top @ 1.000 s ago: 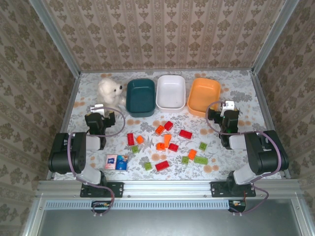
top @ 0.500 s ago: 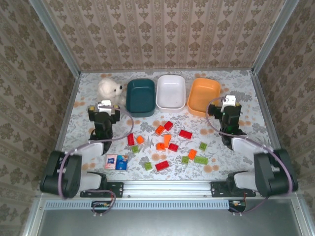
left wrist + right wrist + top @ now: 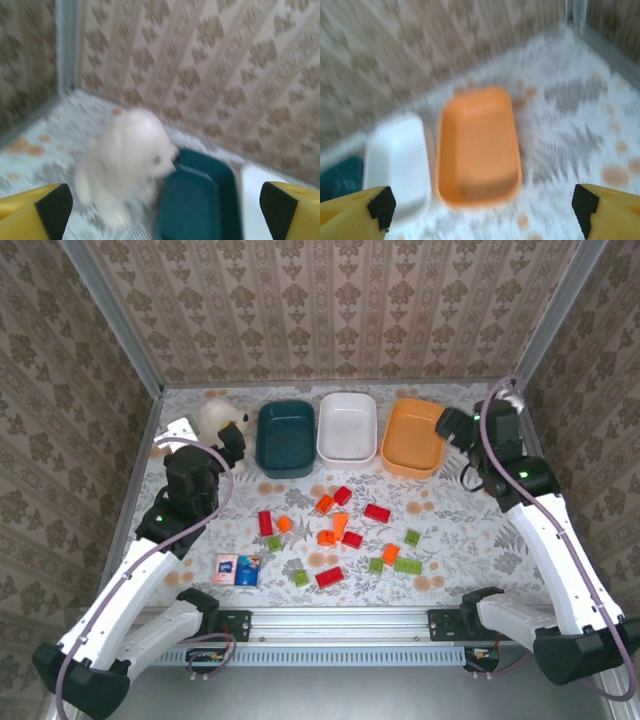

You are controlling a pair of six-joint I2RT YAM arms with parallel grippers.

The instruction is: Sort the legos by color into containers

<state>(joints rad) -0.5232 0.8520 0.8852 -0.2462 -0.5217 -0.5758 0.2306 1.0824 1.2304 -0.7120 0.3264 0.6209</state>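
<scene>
Left claw (image 3: 232,443): jaws are standing wide apart, nothing between them, nothing held. In the left wrist view the claw (image 3: 164,207) is facing a white plush bear (image 3: 130,160) sitting just ahead and slightly left of its centre line. A dark teal rounded-rectangular plastic bowl (image 3: 200,200) is lying ahead and to the right, beside the bear; the blur hides whether they touch. From above, the bear (image 3: 222,420) is sitting just beside this claw's tips, and the teal bowl (image 3: 286,437) is appearing empty.

Right claw (image 3: 450,427): jaws are likewise standing wide, gripping nothing. In the right wrist view the claw (image 3: 482,209) is looking down on an orange plastic bowl of the same shape (image 3: 477,145) directly ahead, with a matching white plastic bowl (image 3: 397,160) just to its left. From above, the orange bowl (image 3: 414,435) and white bowl (image 3: 347,427) are both appearing empty.

The small red, orange and lime green plastic legos (image 3: 340,525) are lying scattered on the floral-patterned table (image 3: 480,530), back from both claws and between the two arms, none in a bowl. A small flat blue-and-pink packet (image 3: 238,569) is lying behind the left claw, near the bricks.
</scene>
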